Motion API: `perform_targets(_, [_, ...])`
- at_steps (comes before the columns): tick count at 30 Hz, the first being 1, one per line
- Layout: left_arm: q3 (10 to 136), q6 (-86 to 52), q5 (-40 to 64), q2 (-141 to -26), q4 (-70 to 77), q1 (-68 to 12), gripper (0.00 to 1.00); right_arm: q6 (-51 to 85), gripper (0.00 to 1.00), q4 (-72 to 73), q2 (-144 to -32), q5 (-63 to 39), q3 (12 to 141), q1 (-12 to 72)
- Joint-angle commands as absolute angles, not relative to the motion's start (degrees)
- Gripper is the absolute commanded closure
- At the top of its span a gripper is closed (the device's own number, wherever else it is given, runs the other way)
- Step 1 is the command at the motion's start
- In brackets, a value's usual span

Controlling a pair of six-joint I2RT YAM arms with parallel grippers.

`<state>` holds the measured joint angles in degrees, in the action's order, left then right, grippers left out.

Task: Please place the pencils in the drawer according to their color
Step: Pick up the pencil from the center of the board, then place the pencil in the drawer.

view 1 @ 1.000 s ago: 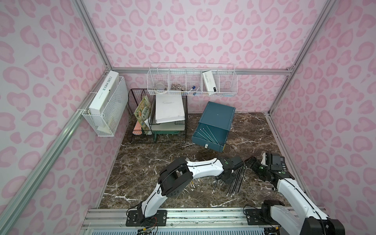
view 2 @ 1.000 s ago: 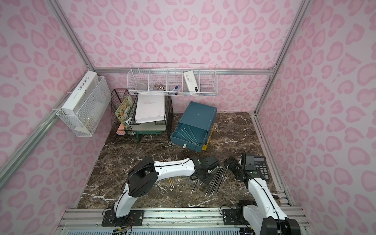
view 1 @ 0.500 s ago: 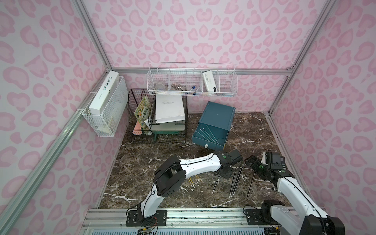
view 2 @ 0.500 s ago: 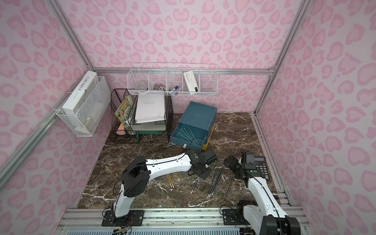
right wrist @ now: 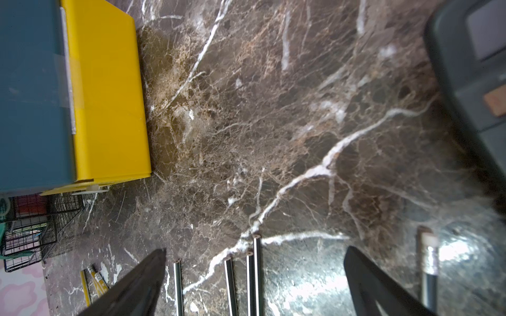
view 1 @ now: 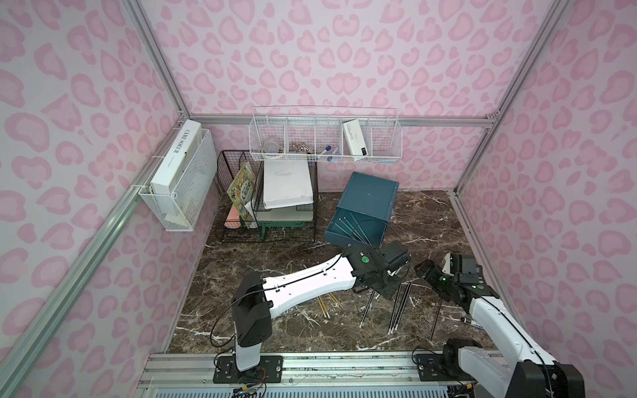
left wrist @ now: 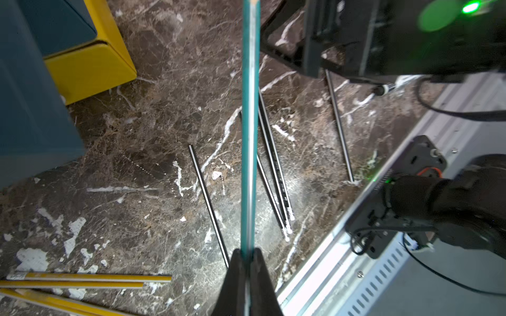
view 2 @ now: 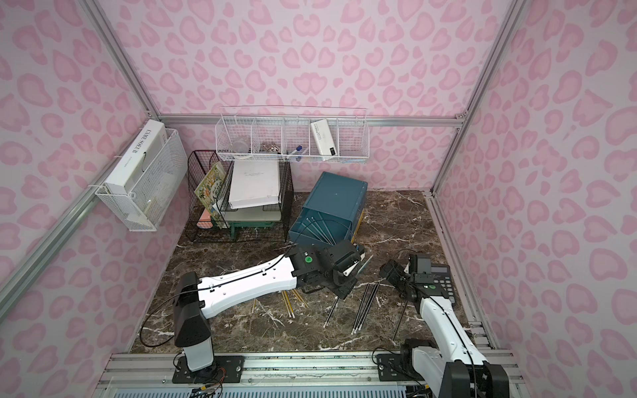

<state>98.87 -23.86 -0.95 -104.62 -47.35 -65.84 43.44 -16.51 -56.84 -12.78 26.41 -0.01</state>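
One white box (view 1: 175, 156) reads "L'AME SOEUR"; left end effector (left wrist: 247, 253) pinches a teal pencil (left wrist: 249, 123), right end effector (right wrist: 255, 249) spread.

Five black pencils (left wrist: 208, 203) are lying in front of the drawer (view 1: 368, 193). One teal pencil (left wrist: 249, 136) is being held near it. At least three yellow pencils (left wrist: 82, 278) are lying there, partly hidden.

Black wire rack (view 1: 238, 193) at table (view 1: 248, 255) back, papers (view 1: 287, 182) inside. Back-wall wire basket (view 1: 386, 144); side-wall basket (view 1: 196, 186) holds white book (view 1: 175, 155). Calculator (view 2: 444, 284), black marker (view 1: 471, 322) on my right.
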Motion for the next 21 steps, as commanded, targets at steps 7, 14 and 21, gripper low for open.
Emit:
perform_targets(7, [98.77,-28.26,-5.45,-95.35,-41.78,-65.2,1.0,44.03,0.0,-15.99,-57.16,-14.09,27.11,-0.01])
perform_targets(14, [99.52,-38.42,-5.34,-92.7,-38.91,-59.79,1.0,44.47,0.0,-16.34,-57.13,-14.79,28.18,-0.01])
perform_targets(21, [94.84,-56.6,-3.12,-90.75,-31.81,-54.28,1.0,45.74,0.0,-16.87,-57.13,-15.65,29.75,0.42])
